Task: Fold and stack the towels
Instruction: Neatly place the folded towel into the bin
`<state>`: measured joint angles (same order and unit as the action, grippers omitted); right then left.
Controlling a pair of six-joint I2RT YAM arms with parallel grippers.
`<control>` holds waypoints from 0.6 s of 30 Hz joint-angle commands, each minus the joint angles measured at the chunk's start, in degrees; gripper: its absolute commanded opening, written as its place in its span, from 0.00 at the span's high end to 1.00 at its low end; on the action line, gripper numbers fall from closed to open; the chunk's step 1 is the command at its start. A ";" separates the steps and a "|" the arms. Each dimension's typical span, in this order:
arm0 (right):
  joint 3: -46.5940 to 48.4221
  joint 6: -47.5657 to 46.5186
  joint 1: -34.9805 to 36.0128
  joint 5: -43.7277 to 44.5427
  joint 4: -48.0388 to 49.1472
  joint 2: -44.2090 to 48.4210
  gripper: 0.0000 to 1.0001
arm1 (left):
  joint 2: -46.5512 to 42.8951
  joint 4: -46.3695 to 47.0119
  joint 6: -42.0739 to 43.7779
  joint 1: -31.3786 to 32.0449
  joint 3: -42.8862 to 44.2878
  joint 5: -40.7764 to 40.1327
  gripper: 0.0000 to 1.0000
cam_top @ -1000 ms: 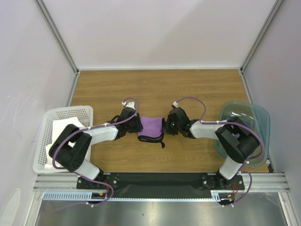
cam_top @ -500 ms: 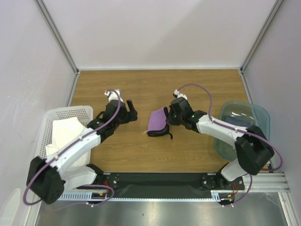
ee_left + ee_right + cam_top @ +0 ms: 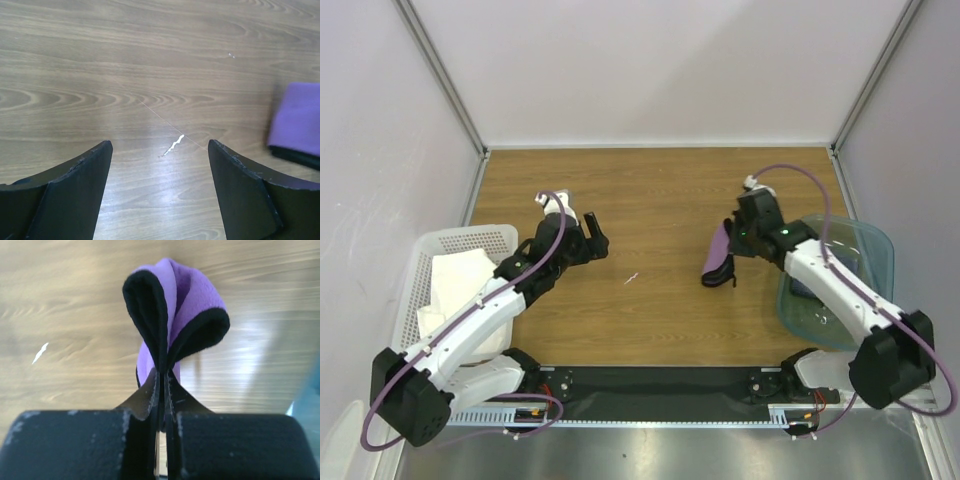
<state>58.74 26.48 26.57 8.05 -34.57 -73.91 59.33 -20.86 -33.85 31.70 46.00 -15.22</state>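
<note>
Right gripper [image 3: 162, 376]: pinching the fleecy, dark-edged purple towel [image 3: 192, 295], which is hanging in a folded loop.
Left gripper [image 3: 159, 147]: gaping wide, hovering over the grained wooden table [image 3: 150, 60].

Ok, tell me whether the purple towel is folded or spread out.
Folded: the purple towel hangs doubled over in layers, pinched at its edge by the shut right gripper.

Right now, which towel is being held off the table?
The purple towel, pinched in the right gripper; the white towel lies in the white perforated basket.
</note>
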 commanded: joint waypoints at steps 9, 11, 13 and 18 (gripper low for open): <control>7.61 -17.86 -11.10 6.61 -19.81 4.91 1.00 | 5.27 5.48 0.36 -0.41 2.52 8.72 0.16; 8.14 -19.18 -12.24 7.76 -21.68 6.05 1.00 | 5.80 5.66 0.62 -0.41 2.17 9.07 0.16; 8.14 -20.06 -13.64 8.82 -22.03 7.28 1.00 | 5.62 6.36 0.71 -0.41 1.64 9.16 0.16; 11.47 -22.34 -19.70 8.04 -24.06 11.32 1.00 | 4.39 6.62 0.97 -0.33 0.94 8.37 0.14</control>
<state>65.39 7.62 9.52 14.66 -56.38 -66.43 65.19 -16.78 -33.91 31.68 46.00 -7.20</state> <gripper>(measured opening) 0.028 0.855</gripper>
